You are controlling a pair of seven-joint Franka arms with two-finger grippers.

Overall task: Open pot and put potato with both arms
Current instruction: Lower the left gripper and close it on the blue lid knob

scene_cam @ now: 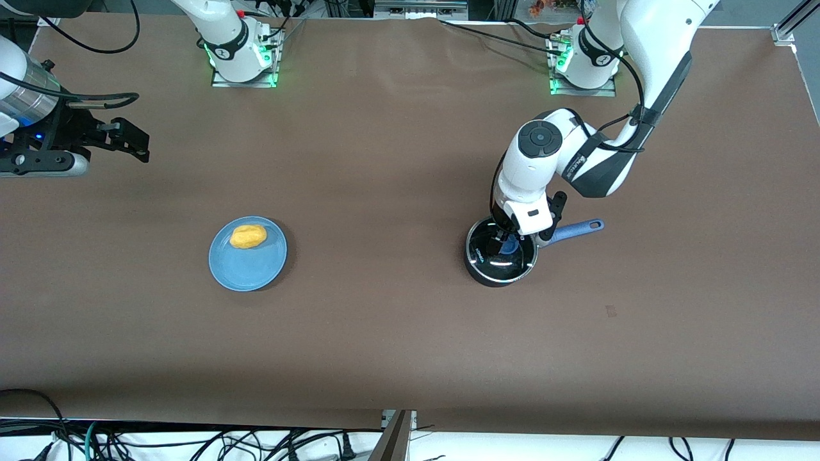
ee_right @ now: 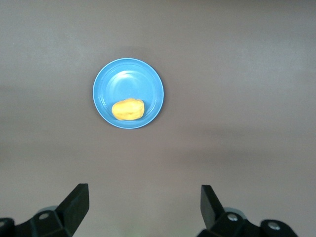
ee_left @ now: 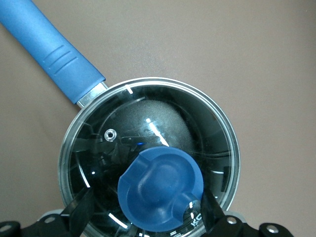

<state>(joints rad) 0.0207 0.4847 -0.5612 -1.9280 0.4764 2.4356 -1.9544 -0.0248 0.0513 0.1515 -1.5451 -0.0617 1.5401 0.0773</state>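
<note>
The black pot [scene_cam: 485, 272] with its long blue handle [scene_cam: 576, 229] stands toward the left arm's end of the table. A round glass lid [ee_left: 163, 106] with a blue knob [ee_left: 160, 190] covers it. My left gripper [scene_cam: 503, 243] [ee_left: 147, 215] is down over the lid, open, with one finger on each side of the knob; a gap shows between one finger and the knob. The yellow potato [scene_cam: 248, 236] [ee_right: 128, 109] lies on a blue plate [scene_cam: 250, 266] [ee_right: 131, 79]. My right gripper [scene_cam: 131, 137] [ee_right: 144, 207] waits open and empty in the air at the right arm's end.
The brown table cover [scene_cam: 384, 192] runs across the whole table. The two arm bases [scene_cam: 243, 57] stand along the table edge farthest from the front camera. Cables hang below the table's front edge.
</note>
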